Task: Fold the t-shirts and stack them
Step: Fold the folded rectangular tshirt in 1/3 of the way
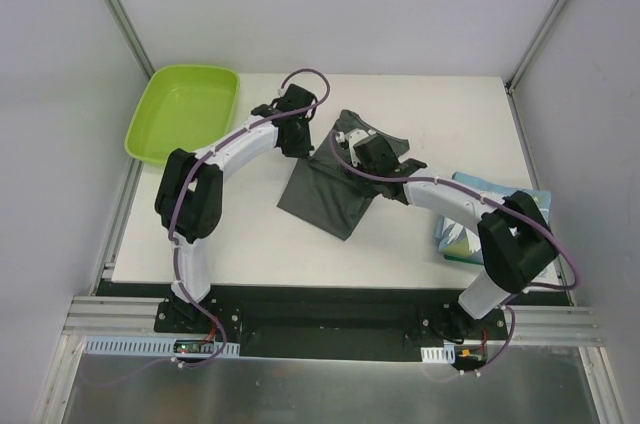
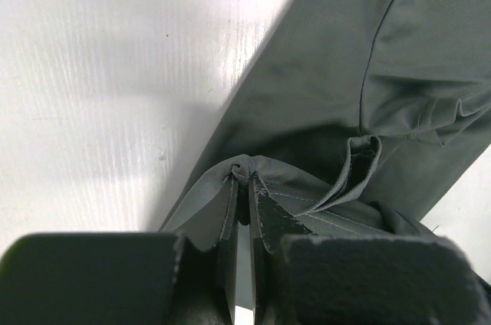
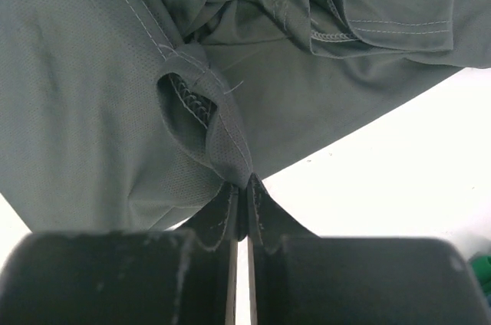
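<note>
**Both my grippers pinch the grey t-shirt mid-fold**

I judge that I am partway through folding a later shirt, with stacking already begun. The dark grey t-shirt (image 1: 322, 196) lies near the middle of the white table (image 1: 250, 244), between my two arms. My left gripper (image 2: 244, 181) is closed tight on a small bunch of cloth at the shirt's far left edge. My right gripper (image 3: 246, 184) is likewise clamped on a stitched seam fold midway along the shirt's right edge, just to the right of the other.

The next move, as I judge it, calls for letting go of both pinched points where they are, so the cloth lays over itself flat.

The shirt is plain, matte and soft. Its near part lies smooth, tapering to a corner that points towards my bases. Its far part is rumpled, with hems and a sleeve bunched up.

The light blue t-shirt (image 1: 462, 236) sits at the table's right edge, partly hidden under my right arm. A lime-green tray (image 1: 160, 134) sits at the far left corner, well apart.
</note>
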Motion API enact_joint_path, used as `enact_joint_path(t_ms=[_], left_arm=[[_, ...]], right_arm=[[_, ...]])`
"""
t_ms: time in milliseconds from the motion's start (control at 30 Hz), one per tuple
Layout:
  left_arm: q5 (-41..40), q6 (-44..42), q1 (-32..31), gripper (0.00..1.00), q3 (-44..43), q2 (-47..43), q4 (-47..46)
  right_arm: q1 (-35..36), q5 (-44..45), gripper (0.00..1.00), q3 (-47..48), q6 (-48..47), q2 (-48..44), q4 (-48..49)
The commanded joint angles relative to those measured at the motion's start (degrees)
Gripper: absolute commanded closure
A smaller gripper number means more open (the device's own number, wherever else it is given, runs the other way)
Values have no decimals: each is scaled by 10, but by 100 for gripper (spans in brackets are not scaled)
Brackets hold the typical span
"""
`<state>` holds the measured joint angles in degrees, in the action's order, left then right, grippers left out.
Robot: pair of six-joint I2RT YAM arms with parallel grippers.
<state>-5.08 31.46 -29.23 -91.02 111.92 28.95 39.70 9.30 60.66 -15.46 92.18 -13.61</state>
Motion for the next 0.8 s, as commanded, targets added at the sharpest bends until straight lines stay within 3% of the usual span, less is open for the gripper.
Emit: enact_joint_path(t_ms=[0, 100, 167, 233, 333, 400, 433, 467, 567, 700, 767], left_arm=[[-5, -34, 15, 96, -33, 17, 2], [3, -41, 16, 93, -44, 33, 1], [9, -48, 18, 81, -51, 37, 2], [5, -54, 18, 55, -58, 31, 2], [-10, -65, 18, 35, -62, 1, 3], [-29, -61, 18, 7, -43, -33, 2], [-40, -57, 18, 1, -29, -52, 2], [-51, -54, 18, 1, -10, -71, 2], [-80, -33, 19, 1, 67, -128, 3], [-95, 16, 22, 1, 200, -224, 1], [-92, 39, 27, 1, 260, -260, 1]], right_arm=[[-12, 28, 94, 22, -3, 13, -14], [-15, 41, 92, 27, 8, 26, -13], [-16, 47, 89, 31, 9, 32, -9], [-20, 65, 72, 44, 5, 37, -10], [-21, 92, 44, 66, -3, 30, -31], [-21, 90, 30, 64, 3, 10, -32], [-21, 91, 20, 60, 11, -2, -31], [-21, 92, 1, 53, 17, -15, -27], [-20, 34, 4, 23, 31, -51, -19], [-19, -186, 4, -1, 49, -57, 19], [-13, -254, 4, 2, 55, -40, 43]])
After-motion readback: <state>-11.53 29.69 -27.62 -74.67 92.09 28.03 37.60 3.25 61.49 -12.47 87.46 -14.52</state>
